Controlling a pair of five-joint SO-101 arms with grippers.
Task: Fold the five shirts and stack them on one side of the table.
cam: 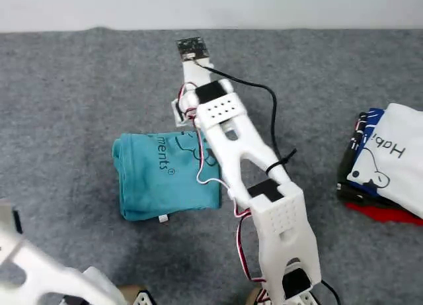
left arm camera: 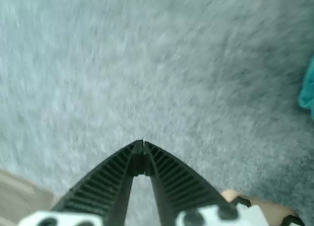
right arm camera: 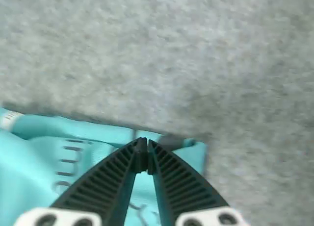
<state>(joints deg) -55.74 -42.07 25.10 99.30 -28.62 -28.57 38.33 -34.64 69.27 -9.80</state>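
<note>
A teal shirt [cam: 158, 176] lies folded into a rough square on the grey cloth, left of centre. My right arm [cam: 244, 159] stretches from the near edge across the shirt's right side toward the back. In the right wrist view my right gripper [right arm camera: 143, 143] is shut, its tips over the teal shirt [right arm camera: 49, 147] at its edge near a corner; no cloth shows pinched between the jaws. My left gripper [left arm camera: 143, 146] is shut with nothing in it, above bare grey cloth, with a sliver of the teal shirt [left arm camera: 308, 88] off to one side. The left arm [cam: 39, 272] sits at the near left corner.
A stack of folded shirts [cam: 386, 163] rests at the right edge, white on top, with blue, black and red below. The grey table cover [cam: 79, 87] spreads open at the back and left. A wooden table edge [left arm camera: 19, 196] shows close to my left gripper.
</note>
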